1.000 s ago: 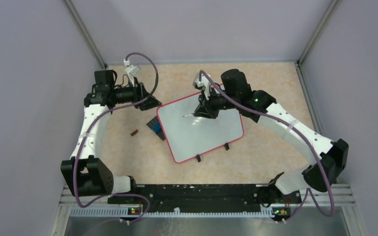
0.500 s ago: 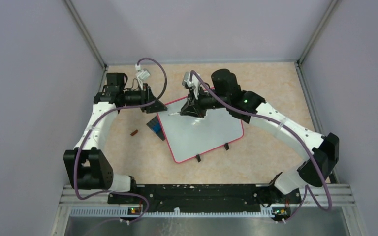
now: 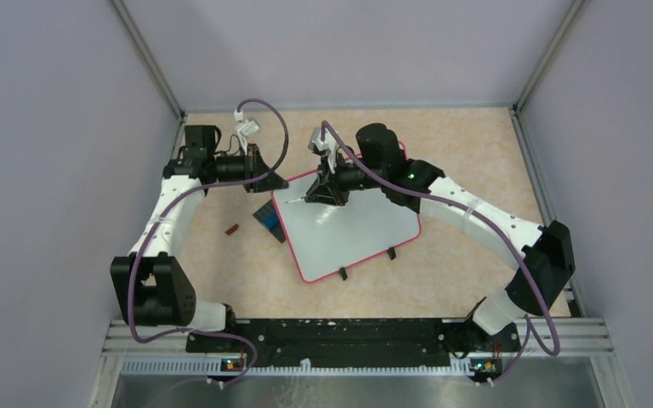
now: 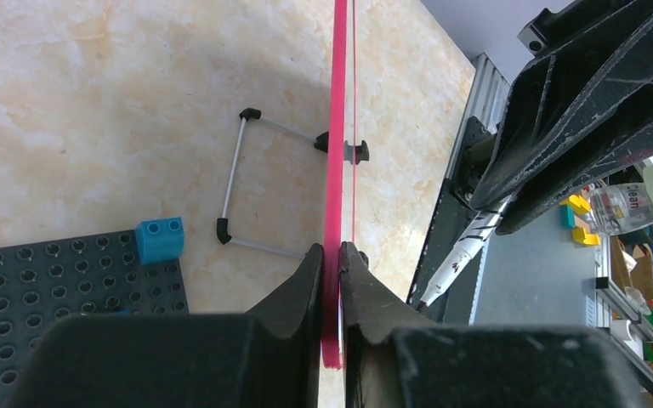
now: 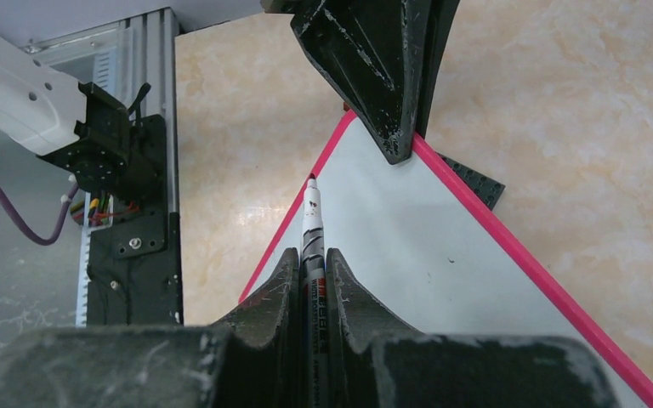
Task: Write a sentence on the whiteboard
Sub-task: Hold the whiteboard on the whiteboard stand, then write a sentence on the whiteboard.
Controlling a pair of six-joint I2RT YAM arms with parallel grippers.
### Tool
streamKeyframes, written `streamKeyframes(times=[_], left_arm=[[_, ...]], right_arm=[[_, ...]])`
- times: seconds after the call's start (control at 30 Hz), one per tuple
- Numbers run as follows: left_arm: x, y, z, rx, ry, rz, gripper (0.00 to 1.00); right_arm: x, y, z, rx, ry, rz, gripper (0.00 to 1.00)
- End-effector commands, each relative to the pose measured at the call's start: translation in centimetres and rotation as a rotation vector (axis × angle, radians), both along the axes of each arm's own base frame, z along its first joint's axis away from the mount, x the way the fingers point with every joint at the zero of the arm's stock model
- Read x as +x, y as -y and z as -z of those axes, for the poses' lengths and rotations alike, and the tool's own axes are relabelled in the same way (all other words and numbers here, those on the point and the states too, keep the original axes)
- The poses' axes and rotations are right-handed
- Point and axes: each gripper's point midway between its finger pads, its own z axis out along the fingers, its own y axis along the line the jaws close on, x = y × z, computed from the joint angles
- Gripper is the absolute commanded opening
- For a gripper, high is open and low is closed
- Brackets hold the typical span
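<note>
The whiteboard (image 3: pixel 353 234) stands blank and tilted at the centre of the table (image 3: pixel 476 144), the left gripper (image 4: pixel 332 251) pinching its 10 o'clock corner, so if the right gripper (image 5: pixel 312 255), closed on the marker (image 5: pixel 312 208), presses hard, the whiteboard may slip free.

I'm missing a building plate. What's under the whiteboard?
A dark studded plate with a blue brick pokes out from under the whiteboard. The thin frame of the board's stand, with black corners, is beneath it too.
</note>
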Motion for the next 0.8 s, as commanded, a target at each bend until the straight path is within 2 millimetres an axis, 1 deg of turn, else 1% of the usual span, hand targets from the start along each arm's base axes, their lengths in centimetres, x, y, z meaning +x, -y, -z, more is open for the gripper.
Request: streamKeyframes(times=[0.0,0.13,0.4,0.77], left_arm=[[-0.1,0.5,0.0,-0.022,0.016,0.030,0.11],[-0.1,0.6,0.0,-0.019,0.017,0.032,0.00],[-0.1,0.8,0.3,0.006,0.048,0.038,0.00],[-0.3,1.2,0.4,0.023,0.075,0.049,0.00]], right_arm=[[0.7,-0.5,-1.0,0.037,0.031,0.024,0.00],[0.9,-0.9,-0.8,0.040,0.006,0.030,0.00],[1.1,-1.5,-0.1,0.027,-0.025,0.025,0.00],[1.2,-2.0,-0.9,0.041,-0.035,0.015,0.00]])
